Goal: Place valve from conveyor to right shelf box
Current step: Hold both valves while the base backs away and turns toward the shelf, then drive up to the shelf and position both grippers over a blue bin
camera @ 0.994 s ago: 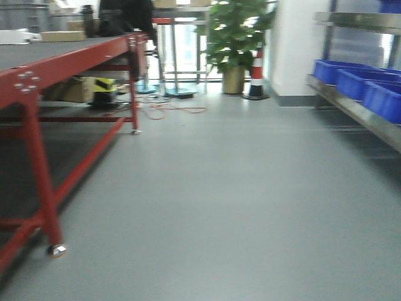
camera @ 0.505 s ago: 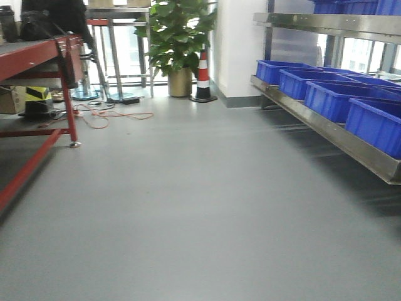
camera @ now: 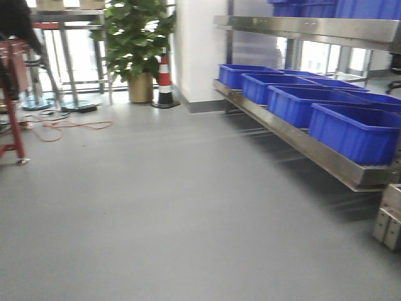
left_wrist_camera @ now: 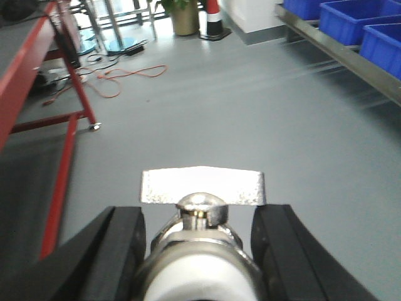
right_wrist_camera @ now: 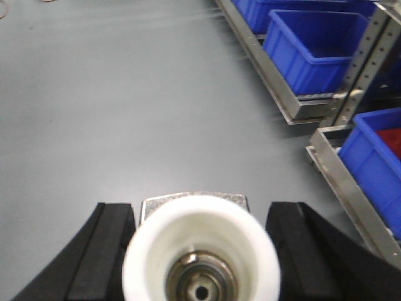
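My left gripper (left_wrist_camera: 200, 213) is shut on a silver valve (left_wrist_camera: 200, 187) with a flat metal handle and a white end cap, held above the grey floor. My right gripper (right_wrist_camera: 199, 207) is shut on a second valve (right_wrist_camera: 200, 248), seen from its white capped end. The conveyor's dark belt (left_wrist_camera: 19, 44) on its red frame lies at the upper left of the left wrist view. The right shelf (camera: 301, 143) carries a row of blue boxes (camera: 357, 128). The shelf (right_wrist_camera: 269, 81) and a blue box (right_wrist_camera: 313, 44) lie ahead and to the right of my right gripper. Neither gripper shows in the front view.
A potted plant (camera: 135, 37) and a red-and-white cone (camera: 165, 78) stand at the back wall. An orange cable (camera: 69, 125) lies on the floor. A red frame leg with a caster (camera: 15, 135) is at far left. A lower rack holds another blue box (right_wrist_camera: 376, 163).
The front view has swung to the right. The red conveyor frame has slid out past the left edge and the shelf with blue boxes has come closer and fills the right side.
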`<control>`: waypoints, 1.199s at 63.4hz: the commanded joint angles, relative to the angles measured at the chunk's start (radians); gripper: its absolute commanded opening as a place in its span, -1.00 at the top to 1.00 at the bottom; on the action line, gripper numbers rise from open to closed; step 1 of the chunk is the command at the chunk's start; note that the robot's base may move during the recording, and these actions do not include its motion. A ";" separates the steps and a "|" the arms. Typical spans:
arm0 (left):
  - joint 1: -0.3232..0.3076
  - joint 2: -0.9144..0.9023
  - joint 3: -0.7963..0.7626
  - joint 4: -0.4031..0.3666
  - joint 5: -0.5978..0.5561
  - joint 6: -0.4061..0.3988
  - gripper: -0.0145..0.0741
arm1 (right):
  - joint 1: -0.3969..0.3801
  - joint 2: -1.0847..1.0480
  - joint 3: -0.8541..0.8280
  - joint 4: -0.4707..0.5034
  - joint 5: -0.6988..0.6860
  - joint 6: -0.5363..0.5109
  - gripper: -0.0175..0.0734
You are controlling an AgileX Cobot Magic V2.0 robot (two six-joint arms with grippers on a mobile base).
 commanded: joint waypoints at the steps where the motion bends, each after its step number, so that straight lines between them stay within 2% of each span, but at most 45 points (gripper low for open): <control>1: -0.002 -0.010 -0.007 -0.009 -0.044 -0.003 0.92 | 0.002 -0.011 -0.010 -0.009 -0.071 -0.003 0.98; 76: -0.002 -0.010 -0.007 -0.009 -0.044 -0.003 0.92 | 0.002 -0.011 -0.010 -0.009 -0.073 -0.003 0.98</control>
